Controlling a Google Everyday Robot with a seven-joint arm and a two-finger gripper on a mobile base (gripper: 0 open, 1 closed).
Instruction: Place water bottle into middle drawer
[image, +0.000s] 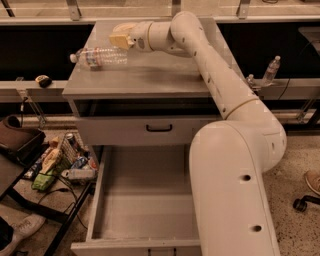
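Observation:
The water bottle (100, 56), clear ribbed plastic with a white cap and a pale label, lies on its side on the grey cabinet top (150, 75) near the left edge, cap pointing left. My gripper (120, 38) is just above and behind the bottle's base end, close to it; I cannot tell whether it touches. The middle drawer (145, 205) is pulled out wide below, deep, with a bare grey floor. My arm passes over its right side and hides that part.
A shallower drawer front with a black curved handle (159, 128) sits shut above the open drawer. A small clear bottle (270, 70) stands on the ledge at the right. A wire basket of clutter (65, 160) sits on the floor at the left.

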